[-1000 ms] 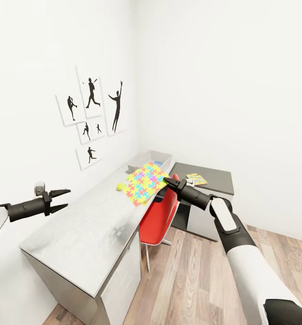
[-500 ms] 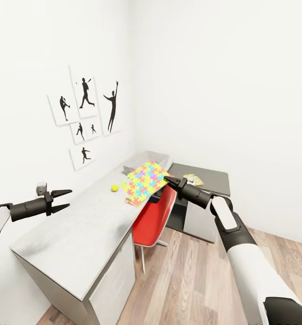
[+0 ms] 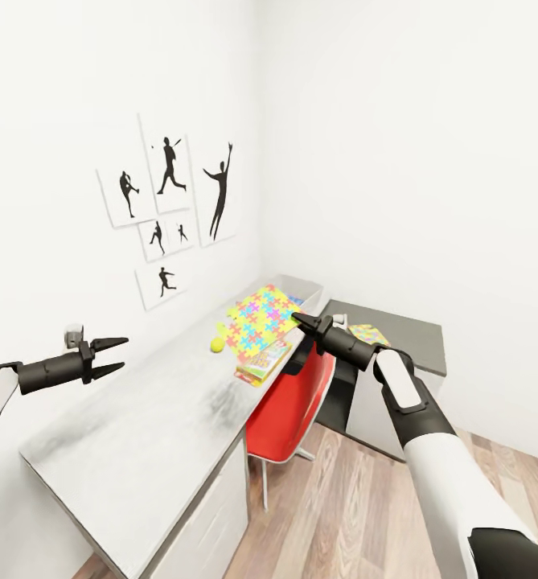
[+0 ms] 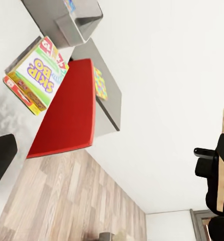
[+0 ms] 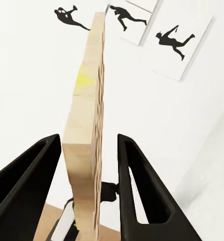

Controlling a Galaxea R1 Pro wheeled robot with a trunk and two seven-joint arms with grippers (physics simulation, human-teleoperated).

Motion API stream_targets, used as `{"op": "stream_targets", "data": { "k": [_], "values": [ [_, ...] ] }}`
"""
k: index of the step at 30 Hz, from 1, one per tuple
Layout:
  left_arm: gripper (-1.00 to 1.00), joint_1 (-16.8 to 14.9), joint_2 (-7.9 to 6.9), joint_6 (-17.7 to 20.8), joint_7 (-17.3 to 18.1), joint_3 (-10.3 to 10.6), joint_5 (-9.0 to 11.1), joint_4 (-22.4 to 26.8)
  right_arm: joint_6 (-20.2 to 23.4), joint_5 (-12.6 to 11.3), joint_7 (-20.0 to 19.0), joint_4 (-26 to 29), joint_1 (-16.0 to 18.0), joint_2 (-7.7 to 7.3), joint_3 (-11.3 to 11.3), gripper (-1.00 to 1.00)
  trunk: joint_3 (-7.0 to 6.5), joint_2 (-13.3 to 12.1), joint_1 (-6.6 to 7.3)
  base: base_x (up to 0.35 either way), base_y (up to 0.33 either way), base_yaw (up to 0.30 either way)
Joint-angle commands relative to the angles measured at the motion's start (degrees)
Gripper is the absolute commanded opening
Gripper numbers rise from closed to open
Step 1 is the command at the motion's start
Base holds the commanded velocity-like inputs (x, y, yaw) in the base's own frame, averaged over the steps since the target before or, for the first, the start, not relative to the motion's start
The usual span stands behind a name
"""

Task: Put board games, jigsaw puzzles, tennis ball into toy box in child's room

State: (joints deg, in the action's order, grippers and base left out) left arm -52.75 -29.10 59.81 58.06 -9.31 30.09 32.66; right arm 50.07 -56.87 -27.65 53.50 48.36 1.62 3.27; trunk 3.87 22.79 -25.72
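Tennis ball (image 3: pixel 217 344) and board game (image 3: pixel 264 361) lie on table (image 3: pixel 140 434).
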Motion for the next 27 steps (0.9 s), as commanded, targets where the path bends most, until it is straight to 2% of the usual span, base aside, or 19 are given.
{"op": "stream_targets", "data": {
  "k": [1, 18, 27],
  "values": [
    [1.0, -0.07, 0.01, 0.19, 0.28, -0.1, -0.22, 0.05, 0.39, 0.1, -0.21, 0.03, 0.06, 0.06, 0.24, -1.0, 0.13, 0.13, -0.07, 0.283, -0.162, 0.016],
    [1.0, -0.07, 0.18, 0.19, 0.3, -0.1, -0.21, 0.24, 0.38, 0.05, 0.62, 0.24, 0.06, 0.08, 0.24, -1.0, 0.13, 0.13, -0.07, 0.261, -0.229, 0.002],
    [1.0, -0.07, 0.38, 0.19, 0.3, -0.1, -0.21, 0.33, 0.6, 0.01, 2.1, 0.37, 0.23, -0.02, 0.28, -1.0, 0.13, 0.13, -0.07, 0.188, -0.276, 0.194]
  ]
}}
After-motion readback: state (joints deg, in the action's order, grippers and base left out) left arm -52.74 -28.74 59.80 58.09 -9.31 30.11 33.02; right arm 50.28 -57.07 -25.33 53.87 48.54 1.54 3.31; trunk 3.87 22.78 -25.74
